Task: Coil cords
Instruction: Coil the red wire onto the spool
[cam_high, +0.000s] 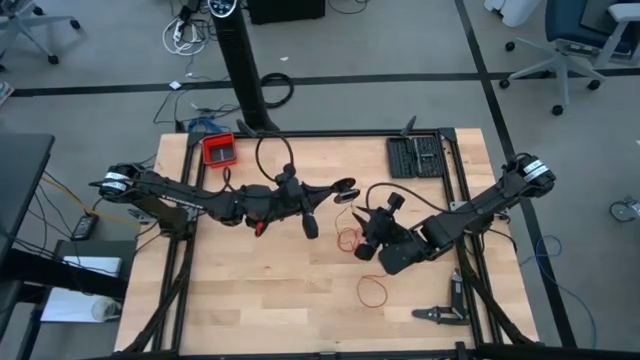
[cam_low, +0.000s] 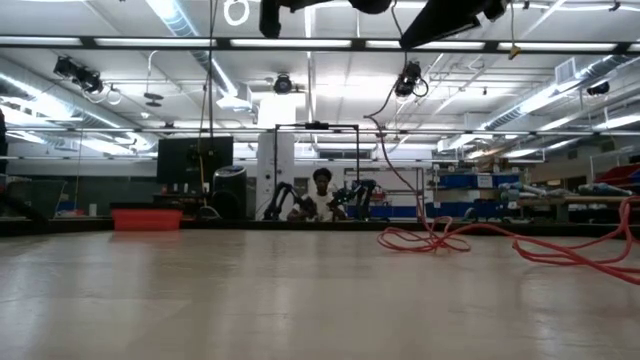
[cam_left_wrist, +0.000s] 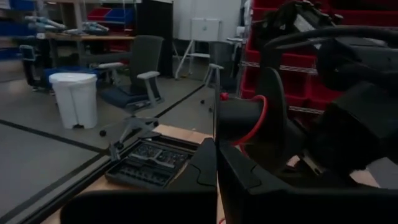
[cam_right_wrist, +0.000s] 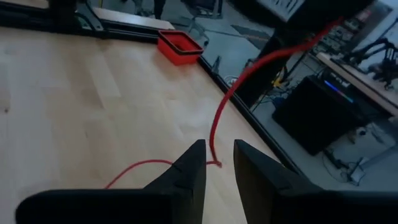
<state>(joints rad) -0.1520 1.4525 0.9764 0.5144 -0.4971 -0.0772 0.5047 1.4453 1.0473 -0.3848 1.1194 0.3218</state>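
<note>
Two tools meet mid-table (cam_high: 250, 290): left tool (cam_high: 345, 190) clenched on a black spool wound with red cord (cam_high: 350, 238); right tool (cam_high: 365, 250) parted near it. Loops trail toward five o'clock.

Level look across the worktop, arms dark overhead

The pale worktop (cam_low: 300, 300) fills the lower half. A thin red cord (cam_low: 440, 240) lies in loose loops at the right, one strand rising up toward the dark arm parts at the top edge, another trailing off toward the right edge. A red tray (cam_low: 146, 219) sits at the far left edge. Beyond the worktop, a person (cam_low: 321, 196) sits among other robot arms under ceiling lights.
</note>
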